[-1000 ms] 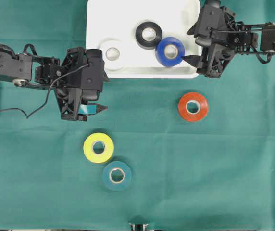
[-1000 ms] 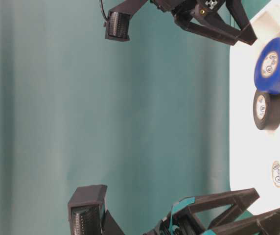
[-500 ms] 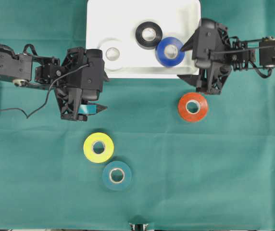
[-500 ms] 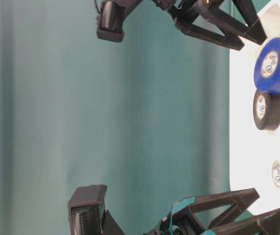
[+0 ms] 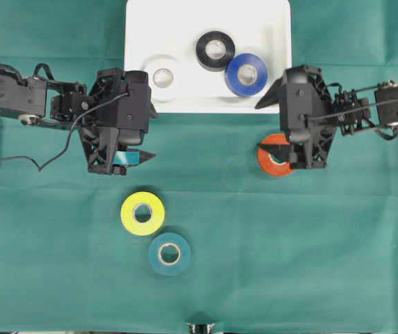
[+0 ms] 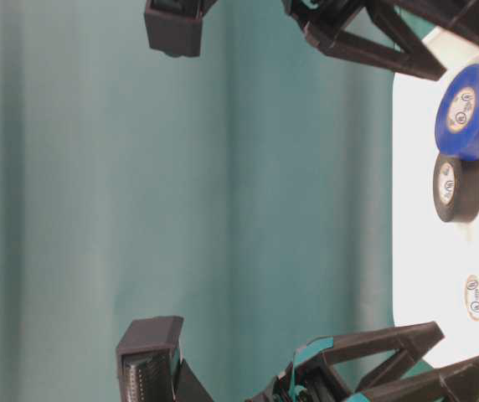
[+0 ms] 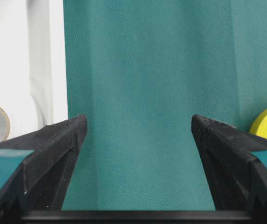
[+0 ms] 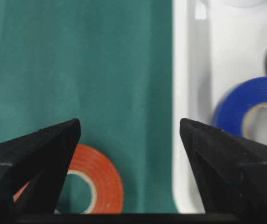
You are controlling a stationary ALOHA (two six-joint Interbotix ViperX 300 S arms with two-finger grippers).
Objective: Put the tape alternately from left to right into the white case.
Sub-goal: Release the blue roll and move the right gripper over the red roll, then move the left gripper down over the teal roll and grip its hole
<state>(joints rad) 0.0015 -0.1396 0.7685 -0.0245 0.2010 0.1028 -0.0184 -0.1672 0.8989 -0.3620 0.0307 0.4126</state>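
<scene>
Open cloth [image 5: 310,250] lies clear around yellow roll [image 5: 142,213].

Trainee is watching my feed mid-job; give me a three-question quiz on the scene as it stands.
1. How many tape rolls lie in the white case?
2. True or false: the right gripper grips the orange-red roll.
3. Which roll on the cloth lies nearest the left gripper: A the yellow roll, B the teal roll, C the orange-red roll?

Key: 1. Three: the white roll, the black roll, the blue roll. 2. False; its jaws are open. 3. A.
</scene>
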